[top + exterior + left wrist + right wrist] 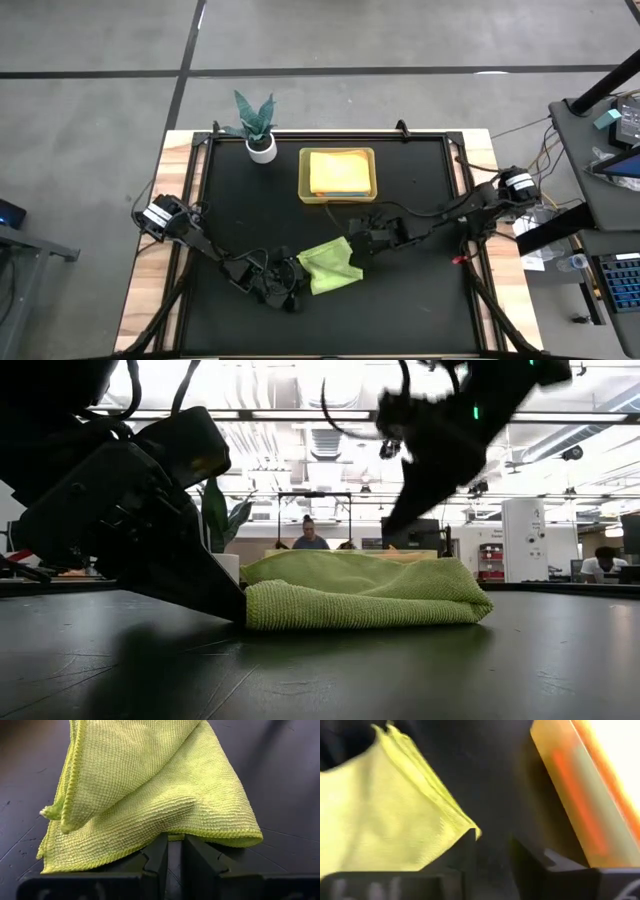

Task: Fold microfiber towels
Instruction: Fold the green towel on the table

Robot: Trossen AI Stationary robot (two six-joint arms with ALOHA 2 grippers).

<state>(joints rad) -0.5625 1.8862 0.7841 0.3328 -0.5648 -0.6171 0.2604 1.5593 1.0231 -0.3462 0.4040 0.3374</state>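
Note:
A lime green microfiber towel (330, 266) lies folded over in layers on the black table top, near its front middle. My left gripper (175, 845) is at the towel's left end, low on the table, and is shut on its edge. My right gripper (492, 845) hangs open just above the towel's far right corner (472, 831), with nothing between its fingers. In the low view it hangs clear above the towel (365, 592). Orange-yellow towels (338, 170) lie in the yellow-green bin (303, 176) behind. My left gripper pinches the green towel's hemmed edge (176, 836) between its two fingers. The fingers come slanting down from the table's left and meet the cloth at its left end (250, 610). The towel rests on the table, slack, its upper layers folded over the lower one.
A small plant in a white pot (260, 132) stands at the table's far left. The bin sits at the far middle, just behind my right gripper (362, 242). Bare black table lies to the right and in front. People (308, 536) sit in the room beyond.

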